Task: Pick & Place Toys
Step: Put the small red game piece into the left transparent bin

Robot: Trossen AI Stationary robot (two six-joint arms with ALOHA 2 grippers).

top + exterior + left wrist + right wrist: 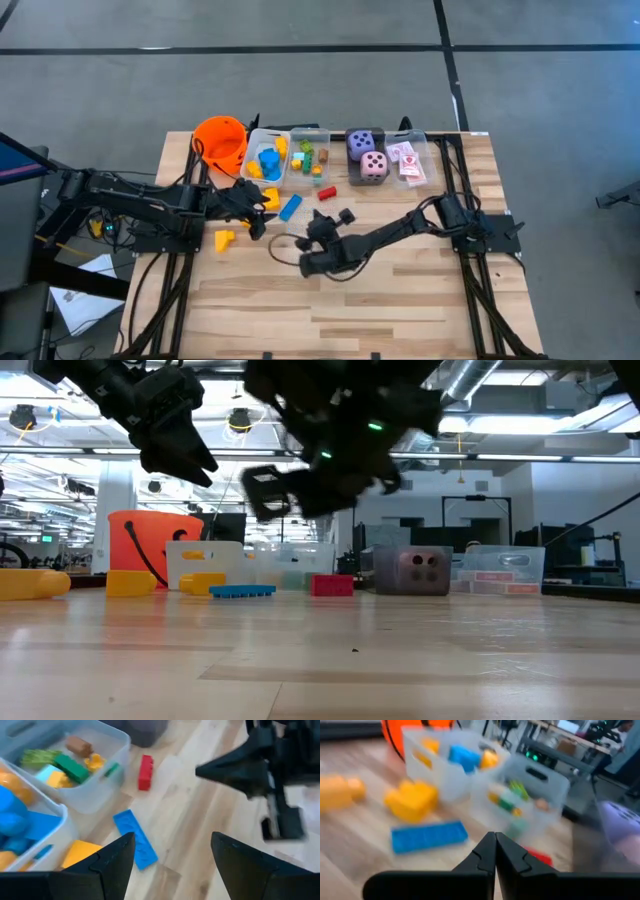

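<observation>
A flat blue brick (291, 207) lies on the table in front of the bins, and also shows in the left wrist view (135, 840) and the right wrist view (428, 836). A red brick (326, 193) and three yellow blocks (270, 198) (224, 240) lie nearby. My left gripper (172, 855) is open and empty, above the table just left of the blue brick (258, 216). My right gripper (495, 845) is shut and empty, raised near the table's middle (325, 228), pointing toward the bins. A purple die (361, 143) and a pink die (374, 165) sit in a dark bin.
An orange bucket (222, 140) stands at the far left. Beside it stand clear bins, two holding blocks (265, 158) (310, 155) and one holding cards (406, 162). The two grippers are close together mid-table (250, 765). Bare wood lies toward the near edge (400, 300).
</observation>
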